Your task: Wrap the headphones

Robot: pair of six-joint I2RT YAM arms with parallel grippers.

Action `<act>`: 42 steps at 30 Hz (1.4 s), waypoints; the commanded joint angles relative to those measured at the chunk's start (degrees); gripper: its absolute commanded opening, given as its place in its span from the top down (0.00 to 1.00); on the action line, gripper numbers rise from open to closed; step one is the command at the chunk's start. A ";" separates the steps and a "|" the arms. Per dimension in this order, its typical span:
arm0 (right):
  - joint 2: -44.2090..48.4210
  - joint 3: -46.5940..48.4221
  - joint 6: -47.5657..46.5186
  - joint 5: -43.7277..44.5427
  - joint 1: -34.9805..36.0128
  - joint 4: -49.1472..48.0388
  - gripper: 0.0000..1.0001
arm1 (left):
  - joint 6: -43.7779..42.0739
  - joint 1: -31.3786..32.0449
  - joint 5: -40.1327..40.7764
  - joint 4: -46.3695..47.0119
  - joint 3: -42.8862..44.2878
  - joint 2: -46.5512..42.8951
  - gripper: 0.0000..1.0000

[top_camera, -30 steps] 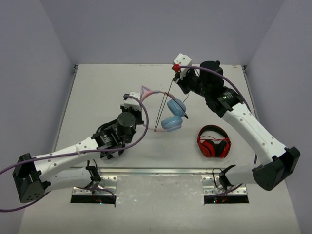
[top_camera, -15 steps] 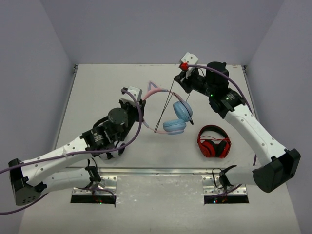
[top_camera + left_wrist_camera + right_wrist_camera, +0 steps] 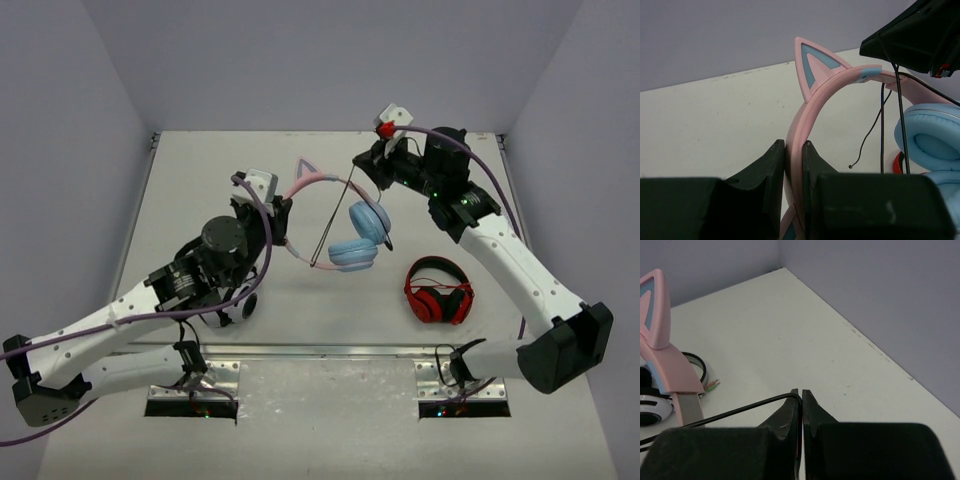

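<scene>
The headphones have light blue earcups [image 3: 360, 235] and a pink cat-ear headband [image 3: 312, 184], and are held up off the table. My left gripper [image 3: 281, 214] is shut on the headband [image 3: 802, 120], which is pinched between its fingers [image 3: 772, 160]. My right gripper [image 3: 364, 166] is shut on the thin black cable [image 3: 740, 411] just past the headband's far end. The cable [image 3: 332, 226] runs taut from there down to the headband's near side, left of the earcups [image 3: 930, 142]. A cat ear [image 3: 654, 305] shows in the right wrist view.
Red-and-black headphones [image 3: 438, 290] lie on the table right of the earcups. A black-and-white object [image 3: 240, 305] sits under my left arm; a white rounded thing with a cable plug [image 3: 710, 385] shows in the right wrist view. Purple walls enclose the table.
My left arm has risen, carrying the headband with it. My right gripper has stayed nearly in place with the cable. The earcups have moved a little with the headband.
</scene>
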State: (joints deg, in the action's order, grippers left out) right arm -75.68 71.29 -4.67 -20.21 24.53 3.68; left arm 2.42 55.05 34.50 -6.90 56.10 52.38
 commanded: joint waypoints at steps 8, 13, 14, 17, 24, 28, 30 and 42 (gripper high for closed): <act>-2.45 -4.84 20.03 -10.28 -3.62 -22.21 0.94 | 0.57 1.03 -8.30 -0.22 20.09 -0.35 1.00; -6.48 -6.51 29.26 -17.14 -3.62 -31.27 0.84 | -1.36 1.03 -9.10 -1.63 26.60 2.28 1.00; -7.28 -6.42 30.49 -18.28 -3.62 -34.24 0.84 | -1.53 1.03 -9.19 -1.98 28.09 2.72 1.00; -10.18 -6.86 36.12 -20.92 -3.44 -40.91 0.84 | -1.54 1.03 -8.84 -0.50 28.46 3.61 1.00; -15.37 -8.71 42.98 -22.16 -3.09 -50.17 0.85 | -0.22 1.03 -4.63 1.62 32.92 6.50 1.00; -16.51 -10.73 42.46 -20.75 -2.30 -51.76 0.88 | 0.22 1.03 -0.67 3.54 35.57 7.47 1.00; -17.65 -10.99 42.46 -20.58 -2.21 -52.37 0.87 | 0.74 1.03 0.04 4.43 35.84 7.21 1.00; -20.21 -14.07 43.42 -20.66 -0.72 -56.67 0.92 | 1.98 1.03 5.66 10.59 35.40 6.51 1.00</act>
State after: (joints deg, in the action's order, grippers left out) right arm -95.00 57.65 37.82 -40.60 23.14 -49.01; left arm 0.54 55.48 39.22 -8.32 88.97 61.34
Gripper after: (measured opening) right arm 0.084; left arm 0.157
